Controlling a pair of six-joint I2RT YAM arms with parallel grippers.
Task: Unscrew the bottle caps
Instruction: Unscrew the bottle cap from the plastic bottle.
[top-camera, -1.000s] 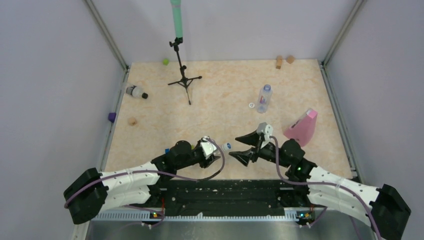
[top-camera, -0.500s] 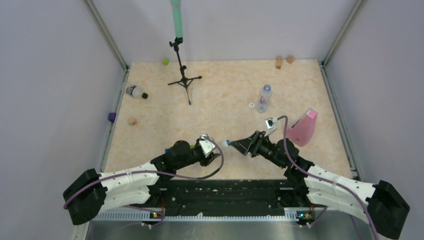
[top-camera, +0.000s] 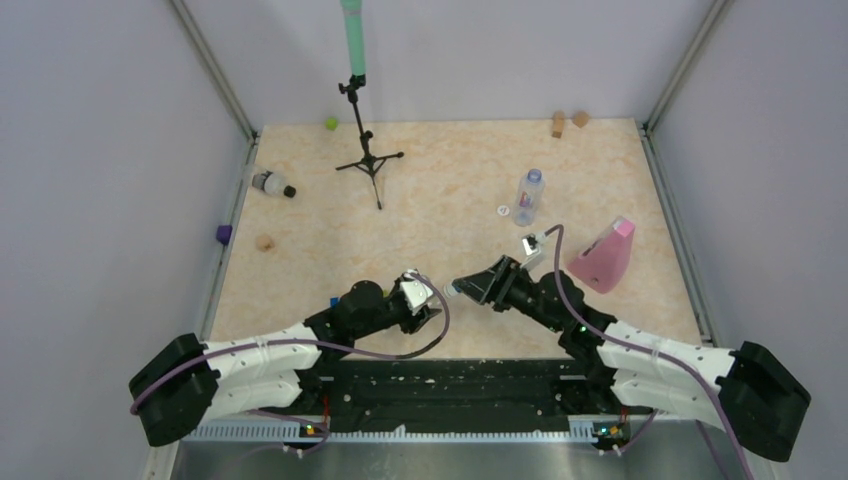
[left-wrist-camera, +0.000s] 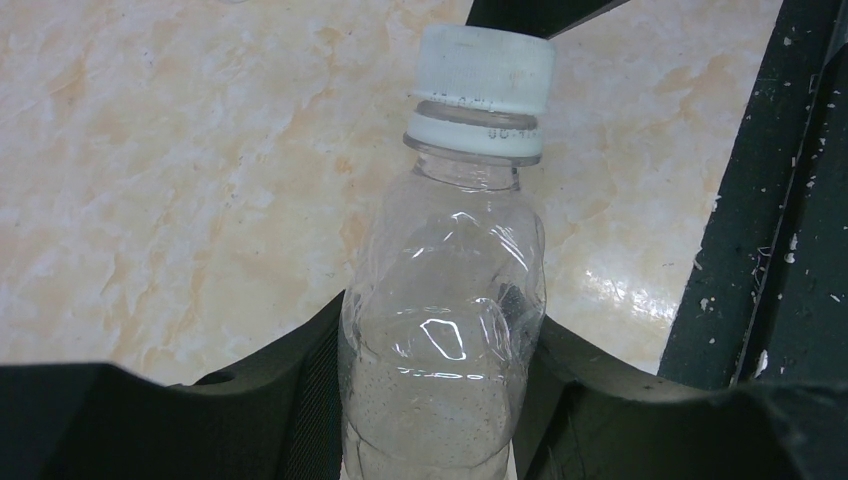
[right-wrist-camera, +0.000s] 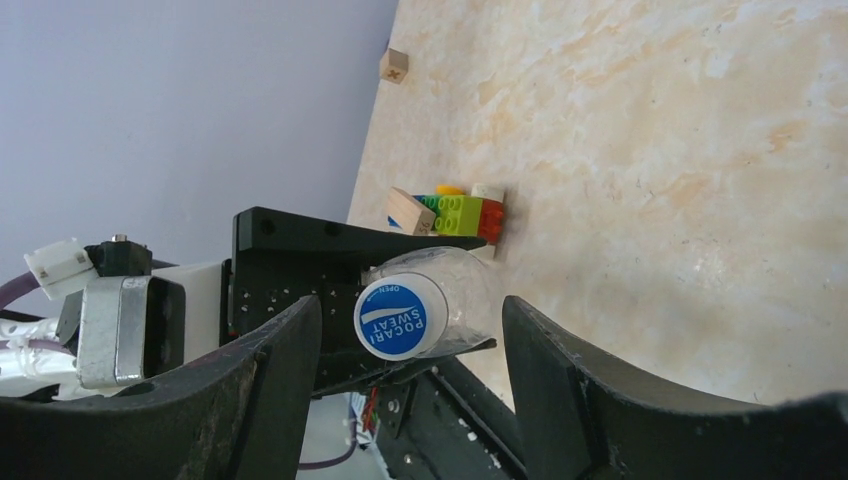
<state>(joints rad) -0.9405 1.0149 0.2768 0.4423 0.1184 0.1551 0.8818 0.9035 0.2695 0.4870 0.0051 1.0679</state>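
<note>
Bottle (top-camera: 268, 182) lying on its side at the far left edge of the table, black cap (top-camera: 290, 191) on it, untouched. Centre, near edge: left gripper (left-wrist-camera: 440, 410) clamped on the body of a clear Pocari Sweat bottle (left-wrist-camera: 445, 300), neck pointing toward the other arm. Its white cap (left-wrist-camera: 483, 70), blue on top, sits raised on the threads with a gap above the collar ring. Right gripper (right-wrist-camera: 405, 325) faces it, jaws apart, one finger either side of that cap, not touching it. Farther right, a loose white cap (top-camera: 503, 210) lies just beside a standing bottle (top-camera: 528, 198), probably already opened, though its mouth is too small to tell. Judged tally: perhaps one off, one about to be gripped and turned, the black one left.
</note>
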